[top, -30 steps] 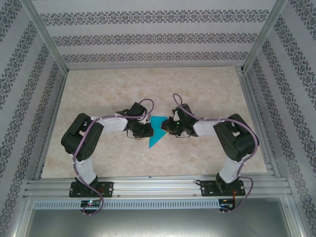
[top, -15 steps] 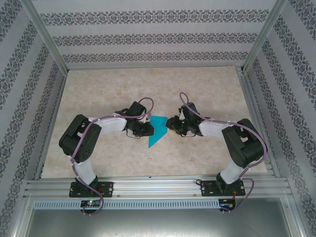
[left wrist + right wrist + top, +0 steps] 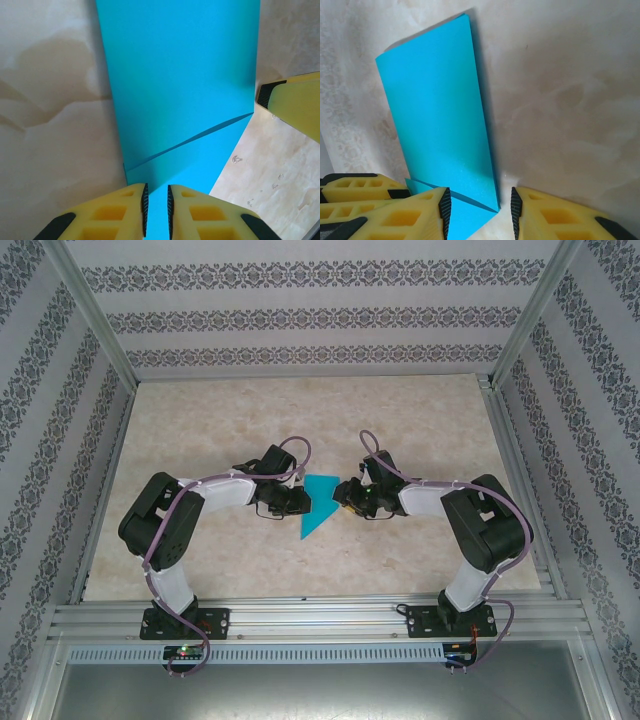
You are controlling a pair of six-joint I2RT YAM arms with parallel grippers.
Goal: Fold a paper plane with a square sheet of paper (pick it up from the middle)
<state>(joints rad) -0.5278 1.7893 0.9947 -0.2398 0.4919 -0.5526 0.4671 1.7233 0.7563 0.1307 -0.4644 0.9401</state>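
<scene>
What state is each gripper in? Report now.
Left gripper: partly open, at the edge of the folded paper.
Right gripper: open, holding nothing.

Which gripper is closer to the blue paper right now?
Left. The left gripper is partly open at one edge of the blue paper. The right gripper sits open at the opposite edge, a paper corner between its fingers, not gripping.

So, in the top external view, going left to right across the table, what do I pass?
Left arm → left gripper → folded turquoise paper → right gripper → right arm.
</scene>
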